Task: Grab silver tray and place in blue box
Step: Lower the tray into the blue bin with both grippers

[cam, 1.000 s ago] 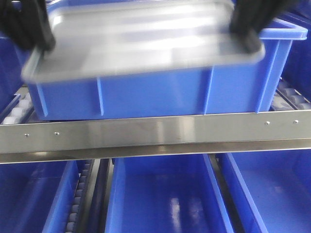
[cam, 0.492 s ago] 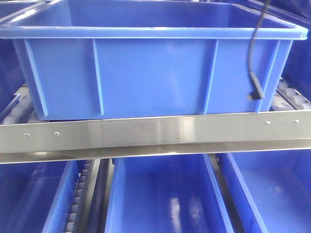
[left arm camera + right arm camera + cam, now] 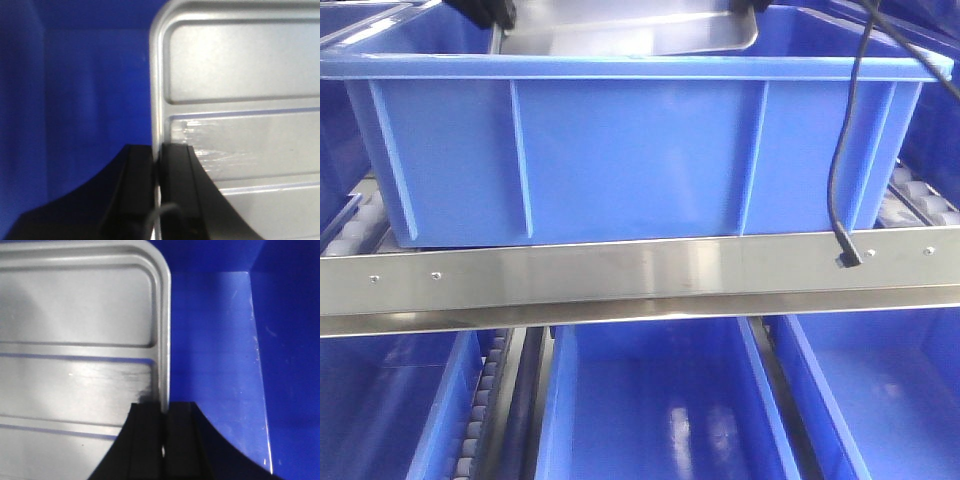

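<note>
The silver tray [image 3: 620, 30] hangs inside the top of the big blue box [image 3: 630, 150], only its near rim showing above the box wall in the front view. My left gripper [image 3: 156, 165] is shut on the tray's left rim [image 3: 156, 100]. My right gripper [image 3: 162, 412] is shut on the tray's right rim [image 3: 164, 330]. The ribbed tray floor fills both wrist views [image 3: 240, 65] [image 3: 75, 305], with the blue box's inside [image 3: 90, 90] [image 3: 215, 340] beyond each edge. In the front view only the dark tips of the grippers show at the top, left [image 3: 485, 12] and right [image 3: 748, 5].
The box stands on a roller shelf behind a steel rail [image 3: 640, 275]. More blue boxes [image 3: 660, 400] sit on the level below and at both sides. A black cable [image 3: 840, 190] hangs in front of the box's right corner.
One second ago the tray was held in front of and above the box's near wall. Half a second ago it was out of view. Now it is over the box's inside, behind the wall.
</note>
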`<action>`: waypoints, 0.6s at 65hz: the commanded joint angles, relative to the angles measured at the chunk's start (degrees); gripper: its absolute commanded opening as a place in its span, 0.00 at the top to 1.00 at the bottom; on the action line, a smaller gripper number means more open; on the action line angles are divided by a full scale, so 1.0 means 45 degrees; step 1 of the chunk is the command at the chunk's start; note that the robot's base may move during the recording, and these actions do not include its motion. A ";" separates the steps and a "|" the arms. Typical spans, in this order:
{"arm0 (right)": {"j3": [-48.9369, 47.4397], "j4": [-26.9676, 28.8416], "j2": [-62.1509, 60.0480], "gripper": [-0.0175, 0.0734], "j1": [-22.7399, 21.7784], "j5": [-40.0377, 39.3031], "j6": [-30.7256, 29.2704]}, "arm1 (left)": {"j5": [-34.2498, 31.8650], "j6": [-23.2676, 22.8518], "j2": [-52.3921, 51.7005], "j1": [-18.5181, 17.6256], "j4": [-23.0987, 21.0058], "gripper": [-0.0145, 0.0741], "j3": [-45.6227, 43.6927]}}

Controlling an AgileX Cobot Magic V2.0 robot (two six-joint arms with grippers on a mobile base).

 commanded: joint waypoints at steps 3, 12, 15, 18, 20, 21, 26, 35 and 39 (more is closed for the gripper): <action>-0.0553 0.1474 -0.0664 0.75 0.0391 -0.2655 -0.0168 | -0.1953 0.0044 -0.0720 -0.0492 -0.1725 0.84 -0.0548; -0.0553 0.1474 -0.0664 0.75 0.0380 -0.2667 -0.0168 | -0.1893 0.0044 -0.0720 -0.0492 -0.1654 0.76 -0.0548; -0.0553 0.1474 -0.0664 0.74 0.0380 -0.2667 -0.0168 | -0.1897 0.0044 -0.0720 -0.0492 -0.1592 0.70 -0.0548; -0.0553 0.1474 -0.0664 0.69 0.0380 -0.2667 -0.0168 | -0.1947 0.0044 -0.0720 -0.0492 -0.1447 0.59 -0.0548; -0.0553 0.1387 -0.0664 0.65 0.0352 -0.2667 -0.0168 | -0.1972 0.0044 -0.0720 -0.0492 -0.1280 0.56 -0.0548; -0.0553 0.1335 -0.0664 0.62 0.0325 -0.2679 -0.0168 | -0.1972 0.0044 -0.0720 -0.0469 -0.1239 0.55 -0.0548; -0.0553 0.1103 -0.0690 0.45 0.0191 -0.2677 -0.0168 | -0.2020 0.0044 -0.0720 -0.0360 -0.1035 0.54 -0.0548; -0.0593 0.0612 -0.0746 0.28 -0.0207 -0.2637 -0.0168 | -0.1988 0.0044 -0.0720 0.0095 -0.0803 0.54 -0.0684; -0.0631 0.0454 -0.0746 0.27 -0.0382 -0.2584 -0.0168 | -0.1969 0.0044 -0.0748 0.0265 -0.0831 0.54 -0.0723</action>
